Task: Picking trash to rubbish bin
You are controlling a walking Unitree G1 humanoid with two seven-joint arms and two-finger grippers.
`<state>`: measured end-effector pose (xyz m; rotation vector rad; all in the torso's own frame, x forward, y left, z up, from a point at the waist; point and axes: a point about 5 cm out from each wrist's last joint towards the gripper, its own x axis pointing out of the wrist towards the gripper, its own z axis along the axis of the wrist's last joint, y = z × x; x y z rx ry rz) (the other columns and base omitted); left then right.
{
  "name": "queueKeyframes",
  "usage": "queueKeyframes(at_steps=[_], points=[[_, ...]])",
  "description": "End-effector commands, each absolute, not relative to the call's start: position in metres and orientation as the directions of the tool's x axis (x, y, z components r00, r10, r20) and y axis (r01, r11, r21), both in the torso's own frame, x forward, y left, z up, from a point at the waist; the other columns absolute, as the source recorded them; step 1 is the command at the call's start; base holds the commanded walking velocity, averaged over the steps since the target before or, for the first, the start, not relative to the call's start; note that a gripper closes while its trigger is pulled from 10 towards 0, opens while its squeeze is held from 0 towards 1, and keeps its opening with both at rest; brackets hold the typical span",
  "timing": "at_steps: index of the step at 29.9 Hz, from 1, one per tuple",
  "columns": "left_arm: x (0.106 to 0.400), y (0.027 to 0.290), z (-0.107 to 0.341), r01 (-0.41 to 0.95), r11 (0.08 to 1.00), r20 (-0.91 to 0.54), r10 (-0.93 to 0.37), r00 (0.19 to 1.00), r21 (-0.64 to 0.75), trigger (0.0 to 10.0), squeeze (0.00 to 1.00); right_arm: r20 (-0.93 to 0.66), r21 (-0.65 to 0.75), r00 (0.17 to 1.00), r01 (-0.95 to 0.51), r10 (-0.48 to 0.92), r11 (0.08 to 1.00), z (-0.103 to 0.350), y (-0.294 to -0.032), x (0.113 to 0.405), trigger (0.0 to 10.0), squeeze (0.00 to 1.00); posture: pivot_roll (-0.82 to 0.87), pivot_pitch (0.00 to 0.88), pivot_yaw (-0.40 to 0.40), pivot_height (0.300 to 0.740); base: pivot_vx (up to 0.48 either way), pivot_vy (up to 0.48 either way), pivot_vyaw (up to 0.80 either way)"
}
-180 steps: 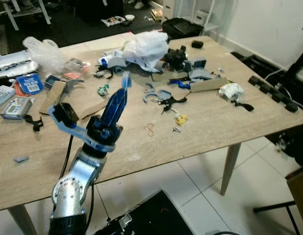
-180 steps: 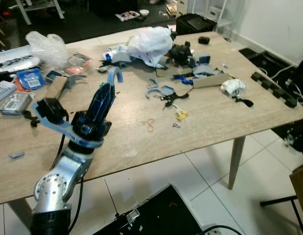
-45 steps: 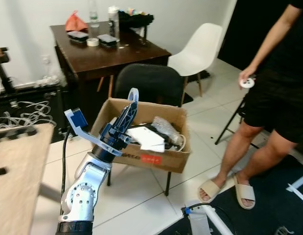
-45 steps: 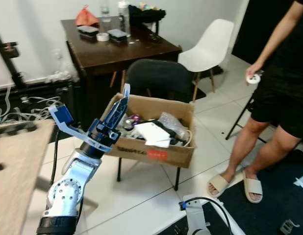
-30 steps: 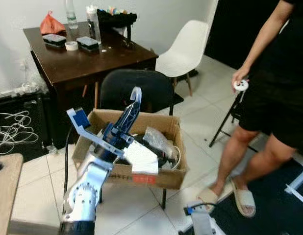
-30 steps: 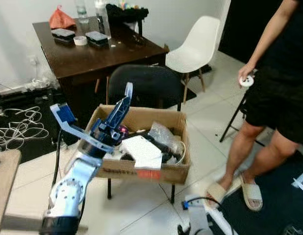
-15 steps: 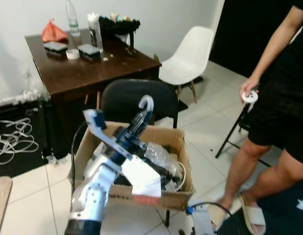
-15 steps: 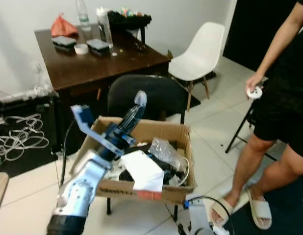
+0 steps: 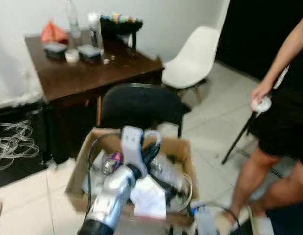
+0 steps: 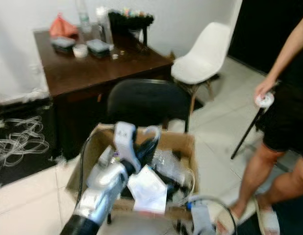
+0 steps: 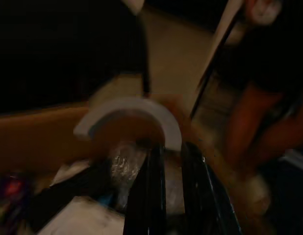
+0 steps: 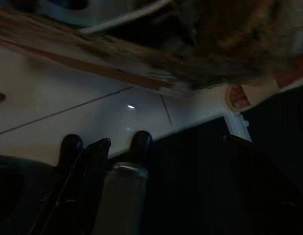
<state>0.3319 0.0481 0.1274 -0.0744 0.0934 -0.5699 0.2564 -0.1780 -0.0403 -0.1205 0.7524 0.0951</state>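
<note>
No writing can be read on anything here, since the head views are blurred; the only label-like mark is a reddish patch low on the front wall of the open brown cardboard box (image 9: 77, 182), and its text cannot be made out. At the far left a tangle of pale cables (image 9: 12, 147) lies on a black surface against the wall, with bare tiles between it and the box's left wall. Behind stands a dark brown wooden table (image 9: 88, 73); near its back left corner are an orange-red bag (image 9: 52, 32), clear bottles (image 9: 95, 29) and small flat containers. A black rounded chair (image 9: 141, 105) sits just behind the box's rear edge, its backrest close to the table's front edge. The box is crowded with crumpled clear plastic (image 9: 166, 172), dark scraps and a white sheet of paper (image 9: 149, 196) that leans over its front rim. The left gripper (image 9: 150, 147), on its silver arm, reaches over the middle of the box, its two black fingers closed together around a pale grey curved half-ring of plastic (image 9: 151, 136), which arches above the fingertips over the rubbish inside; the left wrist view shows the same arc (image 11: 129, 115) pinched between the fingers. The right gripper (image 12: 105, 147) hangs low over floor tiles, fingers spread apart. Further right a white moulded chair (image 9: 193, 56) stands on open floor, and at the right edge a person in black shorts (image 9: 284, 122) stands holding a small white round object (image 9: 262, 104).
</note>
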Motion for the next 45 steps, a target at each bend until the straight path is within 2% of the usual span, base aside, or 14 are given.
queueKeyframes(at_steps=[1,9,22,23,27,35,36,38,39,40,41,45], points=[[0.333,0.051,0.120,0.511,0.858,-0.104,-0.513,0.852,-0.041,10.0,0.00,-0.714,-0.070,0.699,-0.125,0.038,0.990,-0.048,-0.179,0.246,10.0,0.00,-0.10,0.166,0.006,0.740,0.000,0.000,0.00],[0.337,0.052,0.109,0.435,0.901,-0.135,-0.430,0.893,0.006,10.0,0.00,-0.713,-0.071,0.700,-0.123,0.036,0.990,-0.049,-0.179,0.245,10.0,0.00,-0.11,0.172,0.008,0.740,0.000,0.000,0.00],[0.333,0.037,0.099,0.449,0.893,-0.179,-0.438,0.881,0.025,10.0,0.00,-0.714,-0.071,0.699,-0.120,0.034,0.990,-0.049,-0.179,0.244,10.0,0.00,-0.11,0.174,0.013,0.740,0.000,0.000,0.00],[0.333,0.037,0.098,0.447,0.894,-0.183,-0.433,0.882,0.036,10.0,1.00,-0.714,-0.071,0.699,-0.119,0.033,0.990,-0.049,-0.180,0.244,10.0,0.00,-0.12,0.173,0.015,0.740,0.000,0.000,0.00],[0.336,0.043,0.095,0.397,0.915,-0.186,-0.379,0.906,0.068,10.0,1.00,-0.713,-0.072,0.701,-0.117,0.031,0.990,-0.049,-0.180,0.245,10.0,0.00,-0.12,0.168,0.015,0.740,0.000,0.000,0.00],[0.342,0.052,0.100,0.348,0.936,-0.155,-0.338,0.928,0.047,10.0,1.00,-0.712,-0.073,0.702,-0.119,0.032,0.990,-0.048,-0.180,0.245,10.0,0.00,-0.12,0.165,0.017,0.740,0.000,0.000,0.00],[0.343,0.054,0.102,0.346,0.938,-0.143,-0.340,0.930,0.021,10.0,1.00,-0.711,-0.073,0.702,-0.119,0.032,0.990,-0.048,-0.180,0.246,10.0,0.00,-0.11,0.165,0.018,0.740,0.000,0.000,0.00],[0.343,0.051,0.108,0.397,0.910,-0.103,-0.409,0.907,-0.119,10.0,1.00,-0.711,-0.072,0.703,-0.120,0.034,0.990,-0.048,-0.179,0.246,10.0,0.00,-0.11,0.164,0.020,0.740,0.000,0.000,0.00],[0.342,0.050,0.112,0.427,0.887,-0.070,-0.444,0.893,-0.174,10.0,0.54,-0.710,-0.071,0.703,-0.120,0.035,0.990,-0.048,-0.178,0.246,10.0,0.00,-0.11,0.165,0.020,0.740,0.000,0.000,0.00],[0.342,0.050,0.114,0.447,0.871,-0.048,-0.465,0.884,-0.203,10.0,0.54,-0.710,-0.070,0.703,-0.120,0.035,0.990,-0.048,-0.178,0.246,10.0,0.00,-0.11,0.165,0.020,0.740,0.000,0.000,0.00],[0.340,0.051,0.116,0.479,0.851,-0.026,-0.495,0.868,-0.217,10.0,0.00,-0.710,-0.069,0.703,-0.121,0.036,0.990,-0.048,-0.177,0.246,10.0,0.00,-0.11,0.165,0.020,0.740,0.000,0.000,0.00],[0.338,0.059,0.115,0.510,0.828,-0.011,-0.527,0.850,-0.233,10.0,0.00,-0.710,-0.068,0.703,-0.122,0.038,0.990,-0.048,-0.176,0.247,10.0,0.00,-0.10,0.163,0.020,0.740,0.000,0.000,0.00]])
